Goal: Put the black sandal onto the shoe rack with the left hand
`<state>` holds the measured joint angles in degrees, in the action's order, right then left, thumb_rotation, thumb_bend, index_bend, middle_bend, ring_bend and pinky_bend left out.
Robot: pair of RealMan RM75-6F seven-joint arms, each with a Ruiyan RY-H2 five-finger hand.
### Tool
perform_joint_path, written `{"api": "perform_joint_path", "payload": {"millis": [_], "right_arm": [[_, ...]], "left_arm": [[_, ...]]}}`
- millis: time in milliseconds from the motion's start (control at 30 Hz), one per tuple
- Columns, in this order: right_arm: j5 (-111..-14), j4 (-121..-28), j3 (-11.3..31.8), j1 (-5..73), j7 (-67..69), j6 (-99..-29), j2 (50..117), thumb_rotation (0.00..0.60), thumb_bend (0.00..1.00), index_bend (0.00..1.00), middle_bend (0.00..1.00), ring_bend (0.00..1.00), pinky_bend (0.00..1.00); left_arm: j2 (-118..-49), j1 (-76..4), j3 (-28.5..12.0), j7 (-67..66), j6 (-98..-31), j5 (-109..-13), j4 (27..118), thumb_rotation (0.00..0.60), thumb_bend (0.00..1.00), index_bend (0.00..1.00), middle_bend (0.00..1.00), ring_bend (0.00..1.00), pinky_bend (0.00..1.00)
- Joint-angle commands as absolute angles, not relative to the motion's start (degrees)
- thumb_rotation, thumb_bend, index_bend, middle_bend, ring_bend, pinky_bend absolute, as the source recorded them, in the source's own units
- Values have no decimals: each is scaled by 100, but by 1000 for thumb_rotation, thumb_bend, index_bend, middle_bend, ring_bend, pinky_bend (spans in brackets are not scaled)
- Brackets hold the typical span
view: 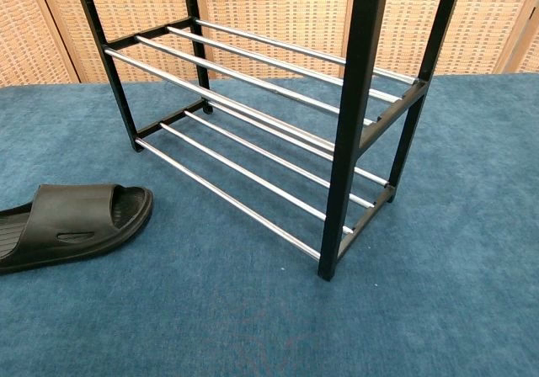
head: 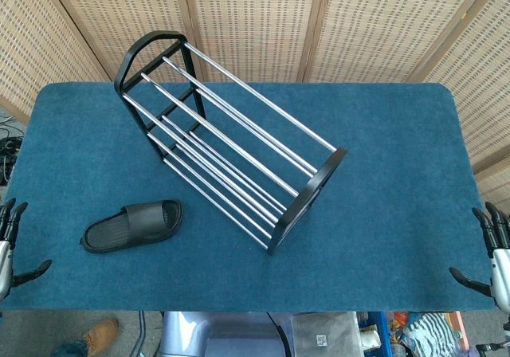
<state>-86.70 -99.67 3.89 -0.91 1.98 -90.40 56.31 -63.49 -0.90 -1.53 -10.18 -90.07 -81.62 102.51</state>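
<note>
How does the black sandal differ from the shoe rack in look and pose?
The black sandal is low, matte and solid; the shoe rack stands tall and open, with shiny metal rails. The sandal lies flat on the blue carpet; the rack stands upright on it. Both have black parts.

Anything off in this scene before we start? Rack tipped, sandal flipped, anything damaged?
Nothing stands out. The shoe rack stands upright, set diagonally on the blue table, rails intact. The black sandal lies sole-down beside it, apart from it. Both robot hands, left and right, wait at the table's edges.
</note>
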Motion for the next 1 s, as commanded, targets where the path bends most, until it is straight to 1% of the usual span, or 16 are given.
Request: {"api": "perform_joint_path", "payload": {"millis": [33,300,433,500,600,700,900,1000], "right_arm": [[-8668,-9968,388,-95,207,-9040,5622,600,0,0,0,0,0],[-8671,-9980,375,-108,262,-9033,5594,600,0,0,0,0,0],[-8659,-10004,385,-114,315,-9041,5563,600,0,0,0,0,0],[-8639,-9999,386,-110,336,-9017,5549,600,0,0,0,0,0],[-8606,-10002,389,-106,388,-8982,5523,600,0,0,0,0,0],[-8602,-9990,387,-101,445,-8962,5506,600,0,0,0,0,0],[-8557,-9974,397,-84,541,-8904,5473,600,0,0,0,0,0],[-8534,-9968,405,-81,582,-8889,5459,600,0,0,0,0,0]], "left_arm": [[-6342,-92,-140,-1015,-8970,-8172,10255,600,92,0,0,0,0],[-6317,-180,-83,-912,-8688,-8201,10242,600,92,0,0,0,0],[-6404,-470,-61,-590,-7981,-8041,10160,600,92,0,0,0,0],[-6491,-727,-107,-347,-7421,-7842,10098,600,91,0,0,0,0],[-6815,-1053,-256,-239,-6797,-7432,9864,600,92,0,0,0,0],[-7158,-1309,-360,-262,-6338,-7079,9641,600,92,0,0,0,0],[-7781,-1581,-591,-406,-5987,-6418,9172,600,92,0,0,0,0],[-7984,-1698,-674,-476,-5864,-6187,8974,600,92,0,0,0,0]]}}
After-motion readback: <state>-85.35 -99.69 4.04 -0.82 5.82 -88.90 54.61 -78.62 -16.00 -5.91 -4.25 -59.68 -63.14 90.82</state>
